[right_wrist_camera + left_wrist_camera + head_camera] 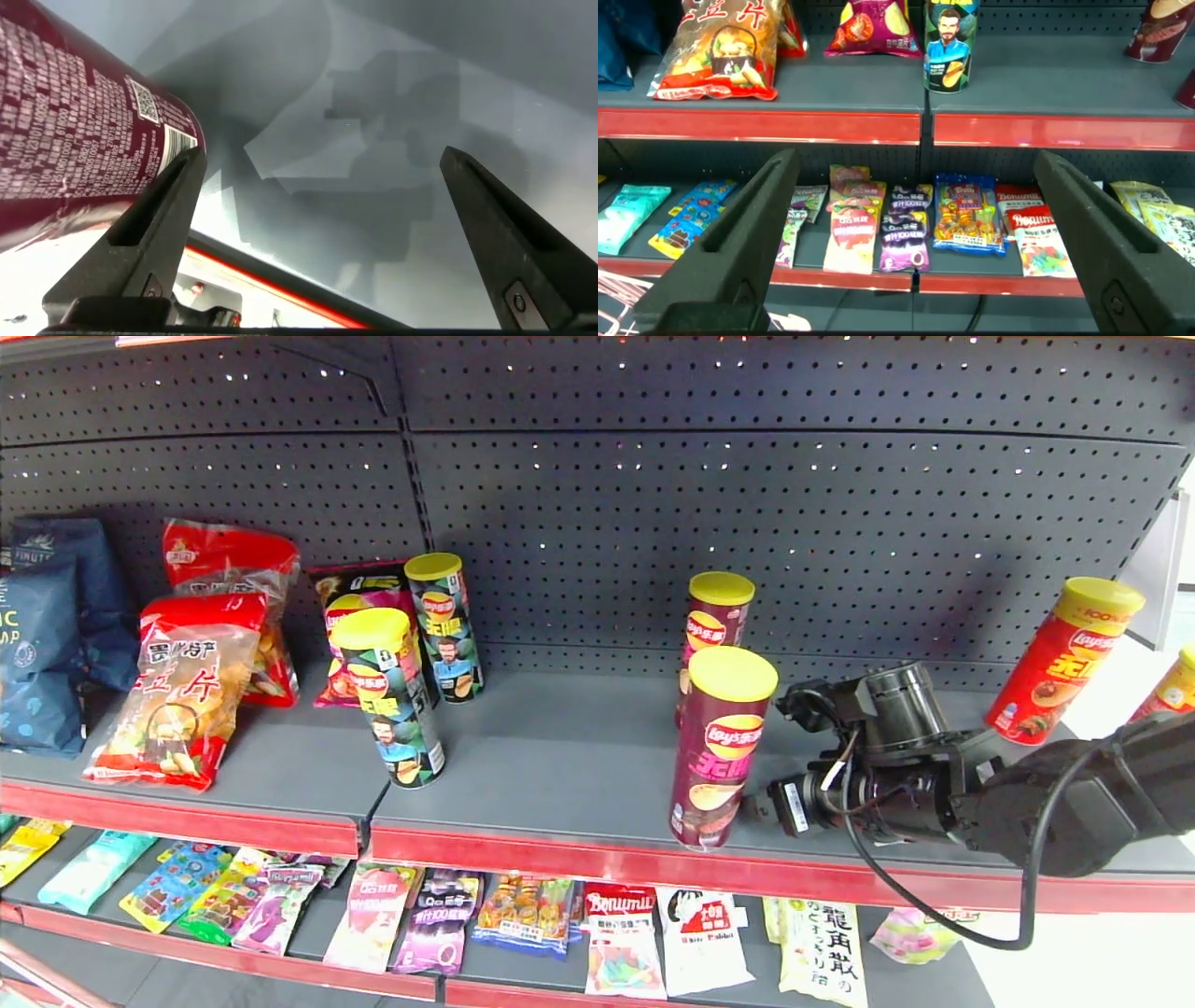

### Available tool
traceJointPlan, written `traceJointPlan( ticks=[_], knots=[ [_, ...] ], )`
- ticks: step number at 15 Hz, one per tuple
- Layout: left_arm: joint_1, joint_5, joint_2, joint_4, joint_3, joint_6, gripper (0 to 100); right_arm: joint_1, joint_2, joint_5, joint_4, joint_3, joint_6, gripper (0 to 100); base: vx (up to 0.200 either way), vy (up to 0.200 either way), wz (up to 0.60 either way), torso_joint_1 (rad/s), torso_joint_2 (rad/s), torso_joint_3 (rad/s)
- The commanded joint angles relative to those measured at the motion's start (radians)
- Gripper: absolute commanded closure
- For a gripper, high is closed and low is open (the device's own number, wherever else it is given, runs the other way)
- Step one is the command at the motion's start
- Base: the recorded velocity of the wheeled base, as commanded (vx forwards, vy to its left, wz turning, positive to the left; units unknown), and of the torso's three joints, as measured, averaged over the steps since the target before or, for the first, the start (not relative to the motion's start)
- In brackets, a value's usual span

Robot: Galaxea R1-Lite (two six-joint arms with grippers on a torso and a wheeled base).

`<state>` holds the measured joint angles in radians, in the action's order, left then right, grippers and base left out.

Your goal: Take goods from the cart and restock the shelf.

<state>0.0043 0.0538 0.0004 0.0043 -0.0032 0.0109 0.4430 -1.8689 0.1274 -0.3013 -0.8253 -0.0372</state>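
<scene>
Your right jaws stand apart at the front of the shelf [560, 756], low beside the purple can [721, 756]. The can stands upright near the shelf's red edge, just beside one finger [149, 233] and not clamped. A second purple can [714, 611] stands behind it, and a red can [1060, 663] stands farther right. Your left jaws are apart too, nothing between them, facing the lower shelf [990, 280] with its row of candy packets [906, 233].
</scene>
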Motion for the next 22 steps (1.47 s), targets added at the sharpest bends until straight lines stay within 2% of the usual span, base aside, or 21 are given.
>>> traceJointPlan(
  ticks=[1, 17, 20, 22],
  knots=[
    [0.0, 0.0, 0.0, 0.0, 0.0, 0.0, 0, 0.003, -0.003, 0.0, -0.001, -0.003, 0.0, 0, 0.0, 0.0, 0.0, 0.0, 0.0, 0.0],
    [0.0, 0.0, 0.0, 0.0, 0.0, 0.0, 0, 0.019, -0.015, 0.0, -0.002, -0.017, 0.0, 0, 0.0, 0.0, 0.0, 0.0, 0.0, 0.0],
    [0.0, 0.0, 0.0, 0.0, 0.0, 0.0, 0, 0.005, 0.034, 0.014, 0.001, 0.031, 0.005, 0, 0.0, 0.0, 0.0, 0.0, 0.0, 0.0],
    [0.0, 0.0, 0.0, 0.0, 0.0, 0.0, 0, -0.003, 0.143, 0.032, 0.001, 0.11, 0.007, 0, 0.0, 0.0, 0.0, 0.0, 0.0, 0.0]
  ],
)
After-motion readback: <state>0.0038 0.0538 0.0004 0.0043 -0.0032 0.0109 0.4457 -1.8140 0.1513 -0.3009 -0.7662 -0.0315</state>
